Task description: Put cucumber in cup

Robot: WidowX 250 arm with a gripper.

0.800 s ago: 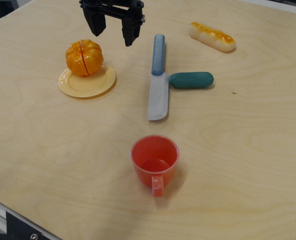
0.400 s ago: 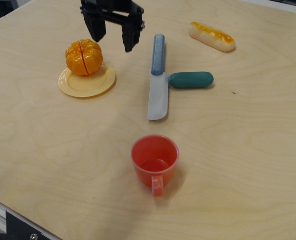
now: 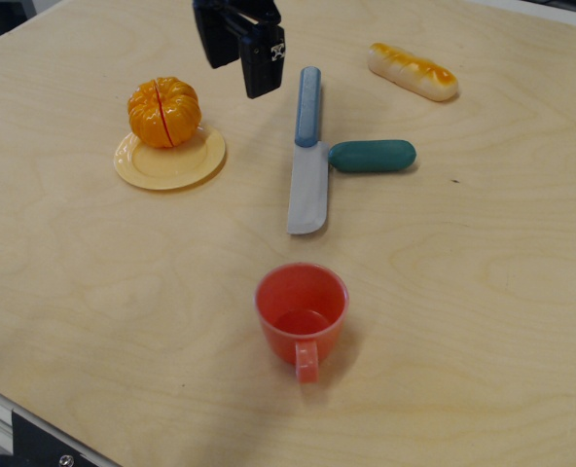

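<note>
Nearest us, low in the middle of the frame, we find the cup point(image 3: 302, 311) upright on the worktop point(image 3: 483, 321), mouth up and empty, handle turned toward the bottom edge, so we judge it ready to receive a drop from above. Beyond it, at mid-frame, the knife point(image 3: 308, 151) lies lengthwise, and the cucumber point(image 3: 373, 156) rests flat just right of it, its left end touching or almost touching the blade; we judge that closeness leaves little room for a finger on that side. To the left, a sliced orange point(image 3: 164, 112) sits on a plate point(image 3: 170, 164). A bread roll point(image 3: 413, 70) lies at upper right. Farthest, top centre, our pincer point(image 3: 238, 73) hangs empty, fingers apart, well short of the cucumber
</note>
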